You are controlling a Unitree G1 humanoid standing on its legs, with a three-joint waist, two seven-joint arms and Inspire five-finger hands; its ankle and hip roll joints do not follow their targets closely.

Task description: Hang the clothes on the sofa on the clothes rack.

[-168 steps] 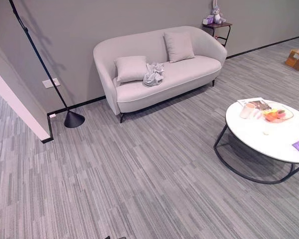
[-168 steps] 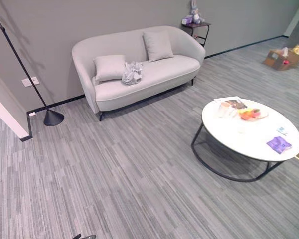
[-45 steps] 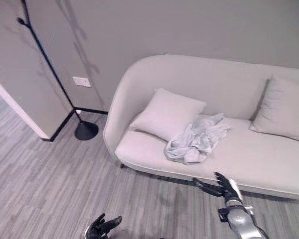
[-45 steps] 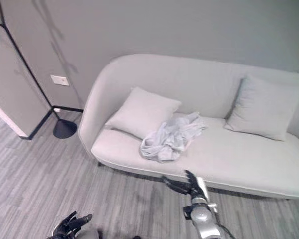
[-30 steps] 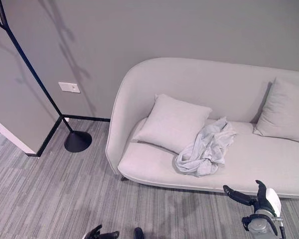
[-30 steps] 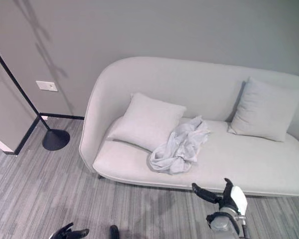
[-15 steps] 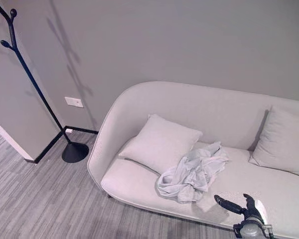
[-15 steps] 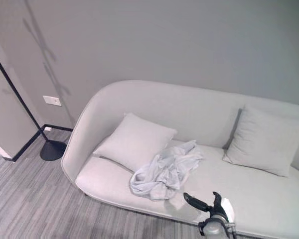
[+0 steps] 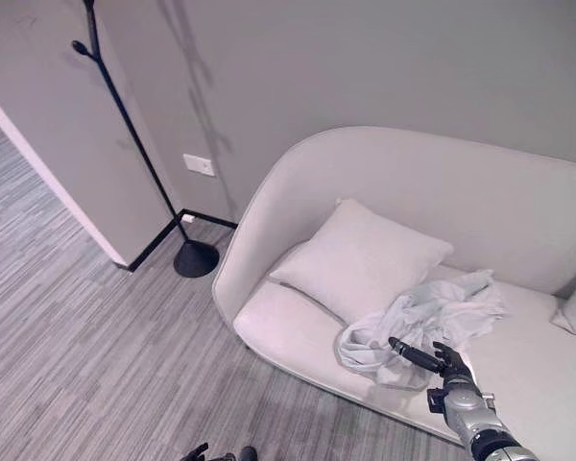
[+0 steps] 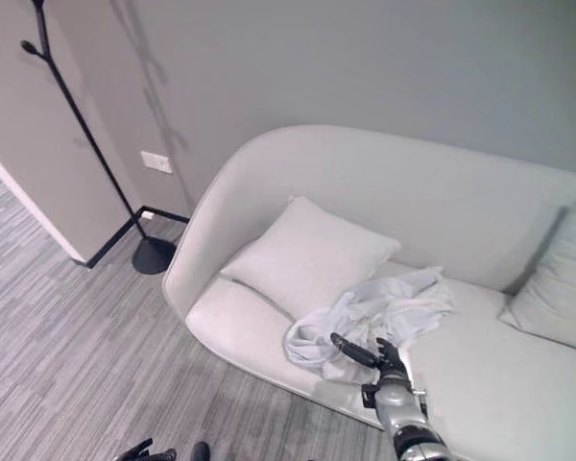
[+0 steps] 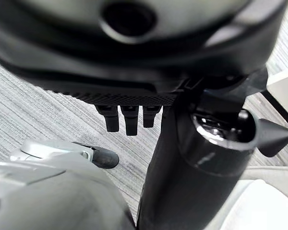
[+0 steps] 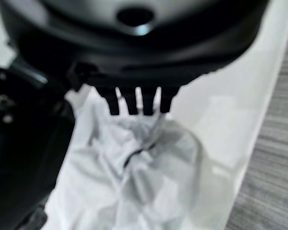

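Grey-walled room, striped carpet. Sofa bears cushion and crumpled clothes. Right hand extended over clothes' near edge, fingers straight, released, nothing grasped. Left hand low beside robot, fingers relaxed. Step in hand: reach for garment. Next move, judged: close fingers on cloth, lift, carry to clothes rack, well apart from right hand. No containers present.

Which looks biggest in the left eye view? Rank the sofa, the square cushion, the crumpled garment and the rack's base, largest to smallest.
1. sofa
2. cushion
3. garment, close to the cushion in spread, so that pair is unsure
4. rack's base

The right hand reaches over the garment, open.
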